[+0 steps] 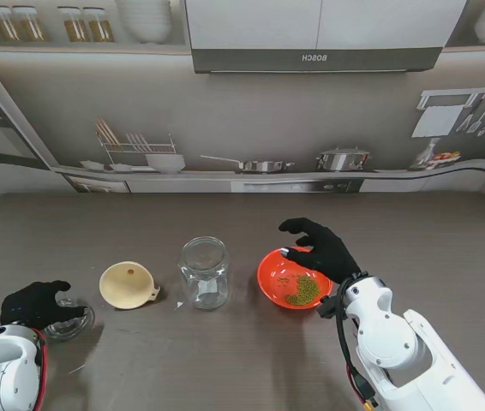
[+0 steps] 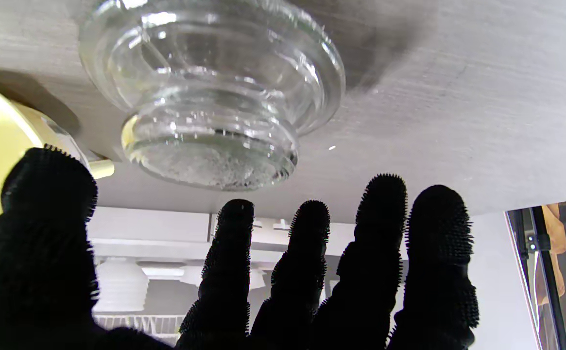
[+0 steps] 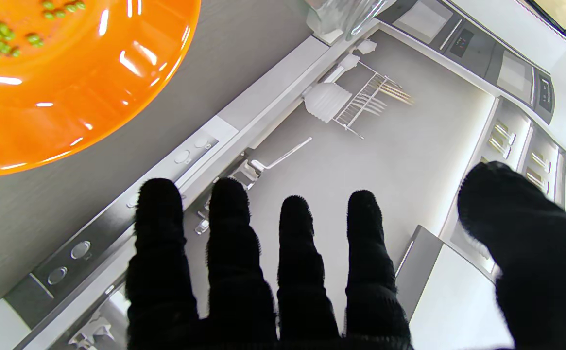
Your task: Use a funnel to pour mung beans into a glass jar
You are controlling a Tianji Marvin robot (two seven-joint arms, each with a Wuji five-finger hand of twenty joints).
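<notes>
The grey table (image 1: 448, 248) carries funnel (image 1: 126, 284), jar (image 1: 204, 272), lid (image 1: 69, 323), bowl (image 1: 292, 280).

On the surface (image 1: 448, 248) the jar (image 1: 204, 272) stands in the middle, funnel (image 1: 127, 284) left of it, bowl (image 1: 292, 279) (beans (image 1: 302, 289) inside) right, lid (image 1: 69, 321) far left.

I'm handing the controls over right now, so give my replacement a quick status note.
Left hand: open, over the glass lid at the table's left, not gripping.
Right hand: open, hovering at the orange bowl of mung beans.
Funnel lies on the table left of the open jar.
Done: lid off.
Left: seat funnel in jar, pour beans.
</notes>
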